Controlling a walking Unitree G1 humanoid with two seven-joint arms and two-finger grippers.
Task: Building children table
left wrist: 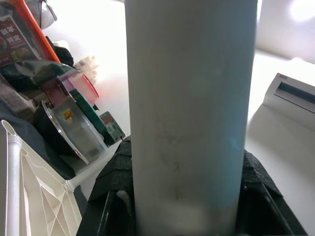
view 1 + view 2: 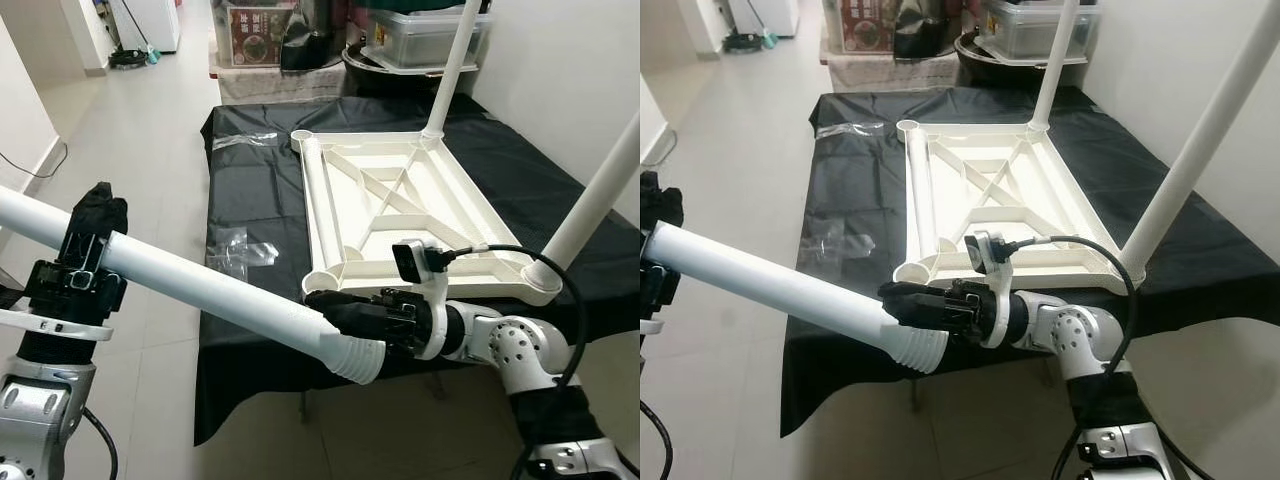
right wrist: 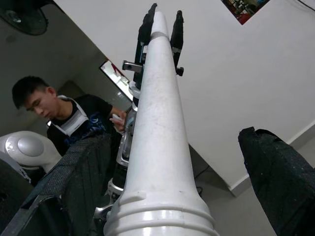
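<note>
Left hand (image 2: 85, 250) clamps white table leg (image 2: 200, 285), right hand open around it, beside upturned tabletop (image 2: 400, 210).

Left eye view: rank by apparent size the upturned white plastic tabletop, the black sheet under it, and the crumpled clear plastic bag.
1. Black sheet, largest.
2. Upturned white plastic tabletop.
3. Crumpled clear plastic bag, smallest.
All three lie at similar distance, so the order is safe.

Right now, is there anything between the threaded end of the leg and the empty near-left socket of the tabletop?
Yes, the right pincer's fingers. The leg is held by the left pincer only, the right one open around it; its threaded end hangs before the table edge, just below the open socket of the upturned tabletop.
</note>
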